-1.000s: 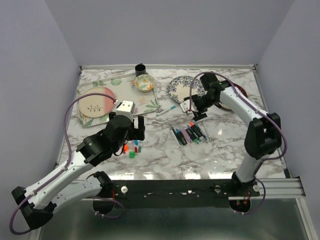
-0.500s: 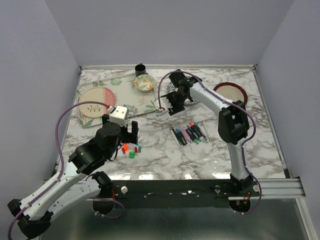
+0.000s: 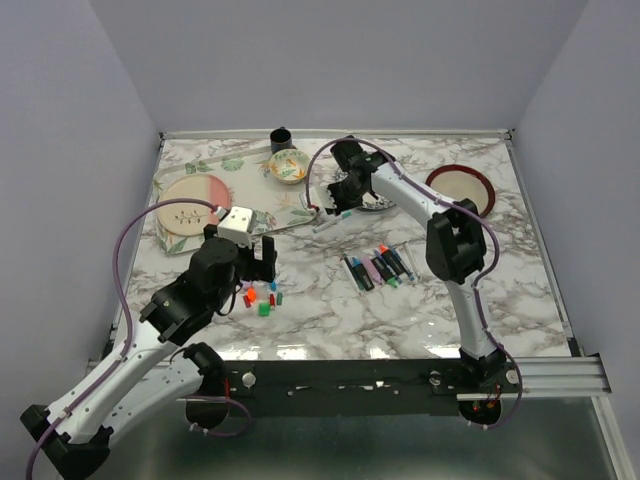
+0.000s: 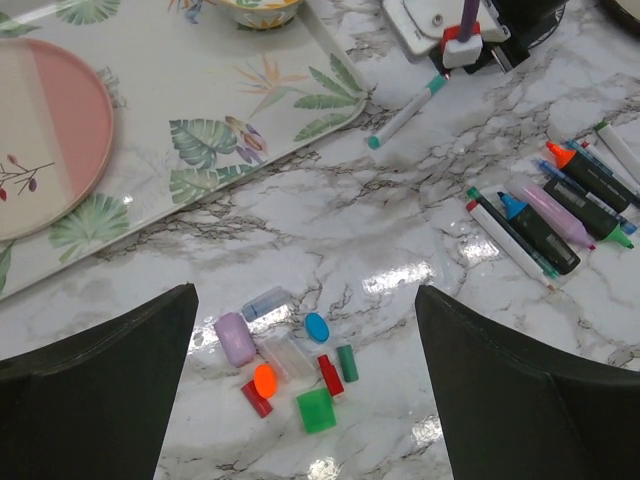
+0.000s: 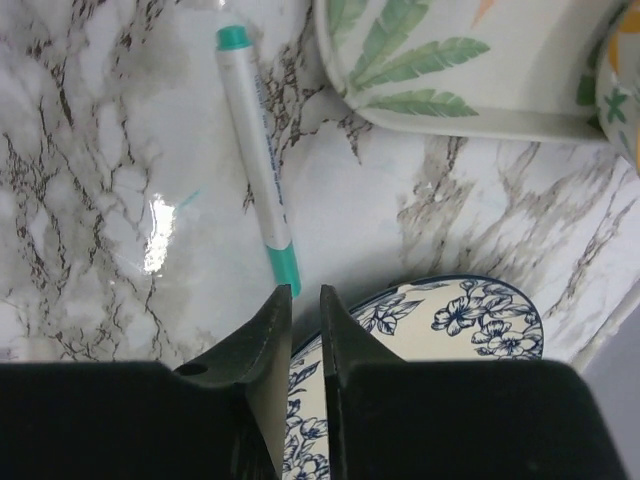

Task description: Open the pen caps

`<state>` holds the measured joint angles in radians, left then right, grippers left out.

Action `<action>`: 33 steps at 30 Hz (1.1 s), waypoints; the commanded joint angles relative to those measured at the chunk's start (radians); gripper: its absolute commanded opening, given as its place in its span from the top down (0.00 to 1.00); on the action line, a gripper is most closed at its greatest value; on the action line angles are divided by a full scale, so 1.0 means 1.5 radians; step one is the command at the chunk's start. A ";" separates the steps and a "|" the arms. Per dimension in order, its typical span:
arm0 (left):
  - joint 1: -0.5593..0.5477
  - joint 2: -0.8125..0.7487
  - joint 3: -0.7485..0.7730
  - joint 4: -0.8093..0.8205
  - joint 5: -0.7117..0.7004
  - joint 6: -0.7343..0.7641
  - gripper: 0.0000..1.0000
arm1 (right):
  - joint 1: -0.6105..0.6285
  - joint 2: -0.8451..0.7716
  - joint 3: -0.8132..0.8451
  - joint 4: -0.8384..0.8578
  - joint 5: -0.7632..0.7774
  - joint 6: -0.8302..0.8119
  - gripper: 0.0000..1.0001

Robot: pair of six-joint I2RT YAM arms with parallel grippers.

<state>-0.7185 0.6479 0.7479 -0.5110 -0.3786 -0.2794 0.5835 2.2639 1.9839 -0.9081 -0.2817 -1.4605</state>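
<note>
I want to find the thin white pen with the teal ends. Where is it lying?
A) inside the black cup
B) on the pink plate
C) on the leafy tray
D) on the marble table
D: the thin white pen with teal ends lies flat on the white marble table, just off the corner of the leaf-patterned tray.

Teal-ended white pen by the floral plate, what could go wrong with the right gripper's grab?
The right gripper has its jaws almost together beside the end of the teal-ended white pen, not around it, and may close on nothing or knock it away. The blue floral plate lies close; the gripper could catch its rim.
</note>
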 commanded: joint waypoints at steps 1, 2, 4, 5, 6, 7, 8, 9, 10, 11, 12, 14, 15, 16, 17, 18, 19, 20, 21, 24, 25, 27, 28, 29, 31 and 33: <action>0.025 0.035 -0.007 0.025 0.073 0.010 0.01 | 0.005 -0.026 0.047 0.017 -0.040 0.176 0.79; 0.028 0.043 -0.006 0.025 0.093 0.010 0.01 | 0.004 -0.038 0.046 0.043 -0.042 0.225 0.80; 0.045 0.066 -0.007 0.031 0.121 0.012 0.01 | 0.001 -0.074 0.046 0.050 -0.048 0.372 0.82; 0.052 0.074 -0.007 0.039 0.141 0.012 0.01 | -0.007 -0.088 0.042 0.050 -0.059 0.421 0.83; 0.066 0.083 -0.007 0.043 0.182 0.015 0.01 | -0.014 -0.100 0.037 0.046 -0.089 0.515 0.90; 0.074 0.107 -0.005 0.047 0.205 0.020 0.01 | -0.021 -0.130 0.025 0.038 -0.118 0.549 0.91; 0.079 0.120 -0.002 0.050 0.223 0.024 0.01 | -0.037 -0.146 0.014 0.015 -0.151 0.574 0.93; 0.085 0.134 0.002 0.052 0.256 0.026 0.01 | -0.047 -0.162 -0.020 0.008 -0.221 0.621 0.95; 0.097 0.166 0.012 0.055 0.285 0.029 0.01 | -0.059 -0.202 -0.043 0.005 -0.261 0.643 0.95; 0.102 0.180 0.017 0.065 0.303 0.027 0.01 | -0.089 -0.222 -0.068 0.006 -0.304 0.660 0.96; 0.105 0.197 0.023 0.071 0.317 0.025 0.01 | -0.105 -0.246 -0.132 0.013 -0.393 0.689 0.96; 0.103 0.249 0.046 0.081 0.342 0.028 0.04 | -0.153 -0.319 -0.209 0.059 -0.470 0.709 0.95; 0.101 0.270 0.060 0.076 0.342 0.033 0.05 | -0.168 -0.345 -0.244 0.083 -0.522 0.734 0.94; 0.098 0.317 0.093 0.071 0.333 0.039 0.06 | -0.181 -0.367 -0.305 0.099 -0.536 0.741 0.93; 0.085 0.342 0.111 0.060 0.327 0.057 0.08 | -0.203 -0.410 -0.327 0.113 -0.546 0.745 0.91; 0.081 0.367 0.130 0.054 0.324 0.066 0.09 | -0.212 -0.430 -0.345 0.118 -0.567 0.745 0.87; 0.075 0.417 0.165 0.052 0.325 0.077 0.10 | -0.221 -0.454 -0.386 0.128 -0.571 0.746 0.84; 0.066 0.443 0.182 0.048 0.320 0.097 0.13 | -0.238 -0.474 -0.404 0.160 -0.571 0.754 0.82; 0.060 0.469 0.200 0.047 0.319 0.113 0.15 | -0.249 -0.517 -0.423 0.177 -0.568 0.770 0.77; 0.034 0.576 0.277 0.027 0.332 0.187 0.24 | -0.297 -0.567 -0.460 0.220 -0.595 0.798 0.74; 0.028 0.630 0.325 0.017 0.323 0.218 0.25 | -0.308 -0.572 -0.463 0.221 -0.608 0.800 0.74; 0.019 0.683 0.379 -0.020 0.304 0.273 0.28 | -0.338 -0.582 -0.468 0.221 -0.638 0.803 0.74; 0.019 0.736 0.439 -0.037 0.297 0.285 0.29 | -0.345 -0.590 -0.470 0.221 -0.645 0.804 0.74; 0.021 0.763 0.470 -0.068 0.294 0.296 0.32 | -0.354 -0.594 -0.474 0.223 -0.652 0.805 0.74; 0.023 0.836 0.553 -0.093 0.276 0.322 0.35 | -0.361 -0.601 -0.480 0.222 -0.667 0.805 0.74; 0.029 0.884 0.615 -0.147 0.276 0.327 0.45 | -0.371 -0.609 -0.481 0.219 -0.679 0.804 0.74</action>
<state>-0.6907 1.8549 1.4990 -0.5678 0.0711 0.0937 0.0467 1.3777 1.2930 -0.6060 -1.1942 -0.2790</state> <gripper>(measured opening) 0.615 0.262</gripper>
